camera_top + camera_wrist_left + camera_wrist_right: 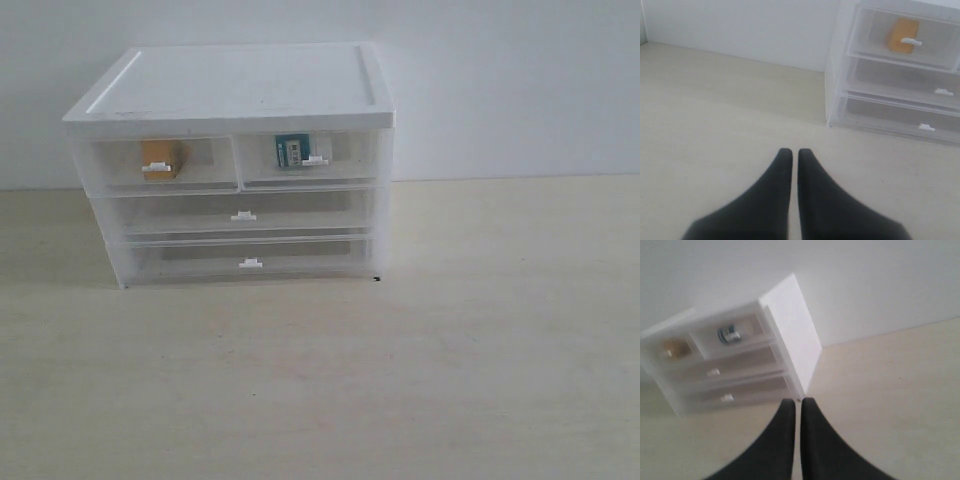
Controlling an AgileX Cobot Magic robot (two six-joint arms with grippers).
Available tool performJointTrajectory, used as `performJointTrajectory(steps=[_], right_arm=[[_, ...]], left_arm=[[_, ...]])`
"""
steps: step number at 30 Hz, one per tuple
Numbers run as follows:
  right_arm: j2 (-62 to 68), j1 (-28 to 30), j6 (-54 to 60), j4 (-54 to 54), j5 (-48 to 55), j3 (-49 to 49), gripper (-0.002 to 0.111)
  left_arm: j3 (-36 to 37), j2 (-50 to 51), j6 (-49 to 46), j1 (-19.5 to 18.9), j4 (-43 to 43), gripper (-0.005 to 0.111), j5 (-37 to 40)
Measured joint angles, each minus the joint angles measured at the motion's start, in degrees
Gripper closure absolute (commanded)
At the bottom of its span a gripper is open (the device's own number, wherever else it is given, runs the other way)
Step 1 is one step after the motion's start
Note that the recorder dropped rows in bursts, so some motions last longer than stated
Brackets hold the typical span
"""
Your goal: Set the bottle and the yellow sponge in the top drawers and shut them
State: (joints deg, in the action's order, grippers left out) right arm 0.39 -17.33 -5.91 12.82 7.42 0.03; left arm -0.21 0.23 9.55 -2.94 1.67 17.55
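You look finished: the yellow sponge [160, 158] and bottle [290, 152] each lie inside the cabinet's [240, 85] closed top drawers [215, 165], while your left gripper [790, 152] and right gripper [798, 402] hang pinched together, empty, clear of the cabinet.

Soft even light, right wrist view blurred

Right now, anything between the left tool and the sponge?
Yes: the sponge sits inside the closed top-left drawer, so the drawer's translucent front is between it and the left tool. Nothing else visible in between.
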Motion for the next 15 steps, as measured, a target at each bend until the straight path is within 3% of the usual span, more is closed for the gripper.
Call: performJointTrajectory(steps=[2, 5, 15], right_arm=[[0.0, 0.0, 9.9, 0.2, 6.6, 0.0, 0.108], [0.0, 0.0, 14.7, 0.0, 9.0, 0.0, 0.108], [0.0, 1.3, 17.2, -7.1, 11.5, 0.0, 0.108]], left_arm=[[0.0, 0.0, 0.0, 0.0, 0.0, 0.103, 0.0], [0.0, 0.0, 0.0, 0.0, 0.0, 0.103, 0.0], [0.0, 0.0, 0.0, 0.0, 0.0, 0.103, 0.0]])
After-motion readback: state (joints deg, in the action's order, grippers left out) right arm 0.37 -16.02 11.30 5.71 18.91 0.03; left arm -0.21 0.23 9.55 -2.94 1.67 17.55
